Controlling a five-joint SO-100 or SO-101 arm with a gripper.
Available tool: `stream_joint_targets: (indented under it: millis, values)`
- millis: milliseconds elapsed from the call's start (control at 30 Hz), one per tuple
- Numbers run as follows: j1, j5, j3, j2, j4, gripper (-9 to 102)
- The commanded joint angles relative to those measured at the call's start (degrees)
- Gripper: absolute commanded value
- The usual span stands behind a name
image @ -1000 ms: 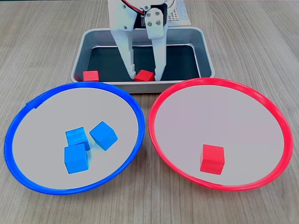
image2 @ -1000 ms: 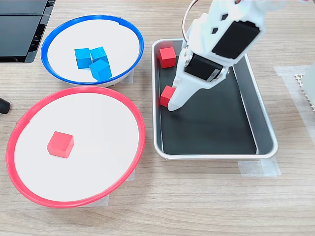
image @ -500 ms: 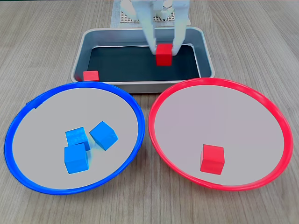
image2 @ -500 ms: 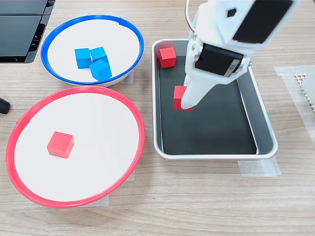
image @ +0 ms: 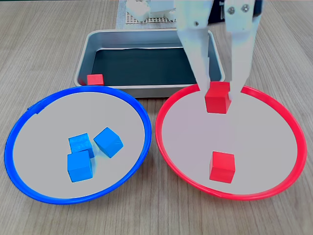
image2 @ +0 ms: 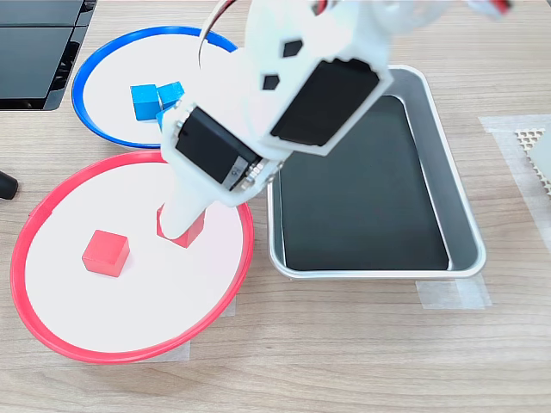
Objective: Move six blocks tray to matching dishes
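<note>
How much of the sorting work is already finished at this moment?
Done: three blue blocks lie in the blue-rimmed dish, and one red block lies in the red-rimmed dish. In hand: the gripper holds a second red block over that dish, not released. Left: a last red block sits in the tray.

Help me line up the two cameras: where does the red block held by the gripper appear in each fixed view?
A fixed view: the held red block sits right of centre, between the gripper fingers, over the far part of the red-rimmed dish.
Another fixed view: the held red block is left of centre, over the same dish, partly behind the arm.
Shared landmark: the loose red block lying in that dish.
</note>
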Motion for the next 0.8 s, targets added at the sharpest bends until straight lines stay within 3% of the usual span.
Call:
stream_joint_targets:
  millis: [0,200,267,367,467,567,767]
  values:
    - [0.7,-1.58,-1.85,0.35,-0.09,22]
    - [1.58,-4.22,-0.62,3.25,3.16,0]
    - [2.64,-7.91,-0.53,5.45,8.88,0]
    - [6.06,-21.09,0.0,10.46,22.68,0]
    - [13.8,-36.21,4.83,17.31,29.09,0]
    - [23.47,-49.31,12.74,21.27,21.8,2]
    - [32.17,-60.64,15.91,16.88,8.44,5]
